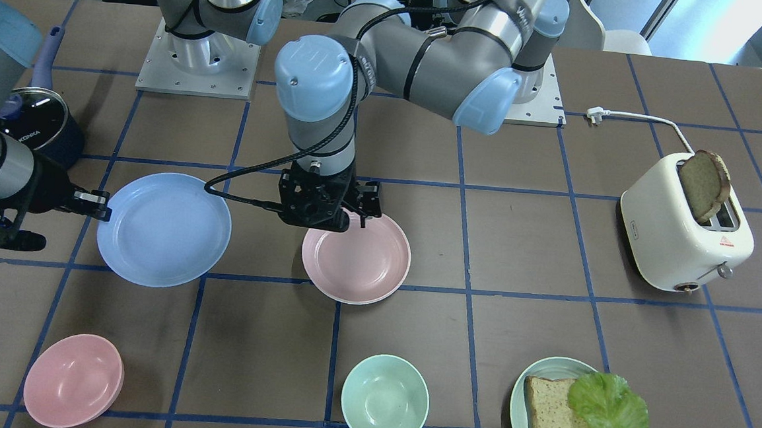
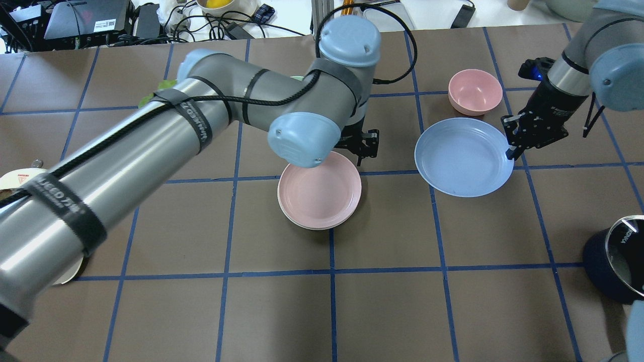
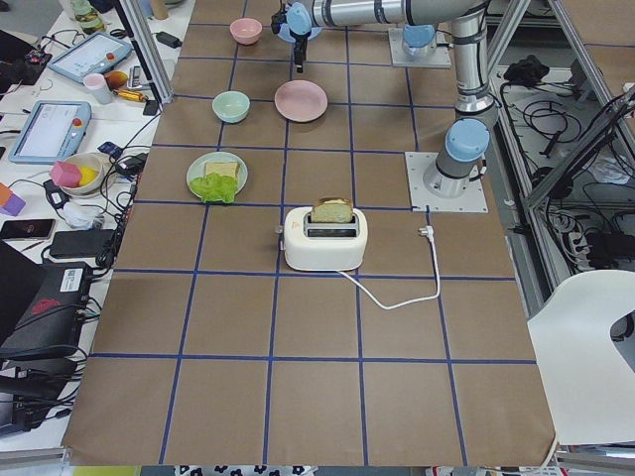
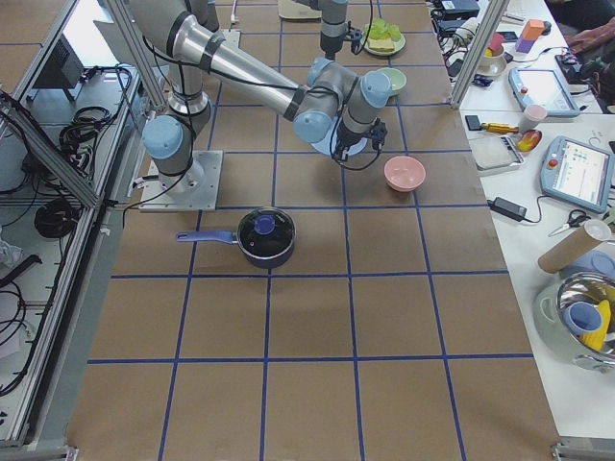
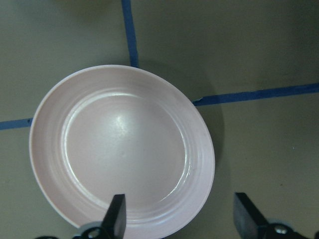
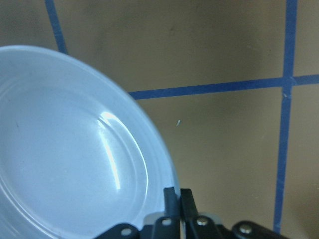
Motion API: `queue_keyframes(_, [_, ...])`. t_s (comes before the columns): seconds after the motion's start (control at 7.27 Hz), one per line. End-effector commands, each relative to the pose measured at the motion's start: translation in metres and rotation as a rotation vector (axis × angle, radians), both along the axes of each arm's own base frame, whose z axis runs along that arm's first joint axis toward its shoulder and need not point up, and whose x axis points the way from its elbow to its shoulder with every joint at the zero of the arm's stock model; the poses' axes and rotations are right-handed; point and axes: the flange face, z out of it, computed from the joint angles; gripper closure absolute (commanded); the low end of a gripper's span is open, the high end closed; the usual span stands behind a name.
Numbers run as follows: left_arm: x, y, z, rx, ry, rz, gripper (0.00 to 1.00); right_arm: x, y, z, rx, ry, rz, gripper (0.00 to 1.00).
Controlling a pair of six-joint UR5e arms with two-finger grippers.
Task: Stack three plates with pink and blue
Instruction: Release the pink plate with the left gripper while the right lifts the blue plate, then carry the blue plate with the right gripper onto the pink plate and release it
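Note:
The dusty pink plate lies at the table's middle and also shows in the overhead view. A paler rim shows under its edge; I cannot tell whether that is the cream-white plate, which shows nowhere else. My left gripper hangs open over the pink plate's robot-side rim, its jaws spread and empty in the left wrist view. The light blue plate sits to the pink plate's right in the overhead view. My right gripper is shut on the blue plate's rim.
A white toaster with a bread slice stands on my left side. A pale green plate with bread and lettuce, a mint bowl and a pink bowl line the far edge. A dark lidded pot sits near my right arm.

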Motion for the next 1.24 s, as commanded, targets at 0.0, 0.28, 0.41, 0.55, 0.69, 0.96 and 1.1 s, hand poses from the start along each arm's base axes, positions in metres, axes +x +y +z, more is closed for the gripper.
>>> queue_keyframes(0.0, [0.083, -0.015, 0.075, -0.036, 0.053, 0.066, 0.00, 0.077, 0.004, 0.007, -0.003, 0.091, -0.079, 1.00])
queue_keyframes(0.28, [0.142, -0.006, 0.112, -0.049, 0.084, 0.110, 0.00, 0.182, 0.009, 0.007, -0.093, 0.142, -0.127, 1.00])
queue_keyframes(0.41, [0.173, -0.001, 0.116, -0.052, 0.082, 0.139, 0.00, 0.220, 0.008, -0.002, -0.136, 0.139, -0.131, 1.00])
queue_keyframes(0.55, [0.196, 0.007, 0.107, -0.035, 0.074, 0.058, 0.00, 0.258, 0.015, -0.001, -0.175, 0.127, -0.146, 1.00])
queue_keyframes(0.69, [0.199, 0.016, 0.110, -0.046, 0.076, 0.064, 0.00, 0.278, 0.023, -0.007, -0.186, 0.117, -0.115, 1.00])
queue_keyframes(0.96, [0.205, 0.015, 0.106, -0.040, 0.075, 0.075, 0.00, 0.293, 0.035, -0.016, -0.169, 0.125, -0.137, 1.00])
queue_keyframes(1.1, [0.206, 0.016, 0.107, -0.045, 0.077, 0.080, 0.00, 0.299, 0.046, -0.029, -0.137, 0.115, -0.135, 1.00])
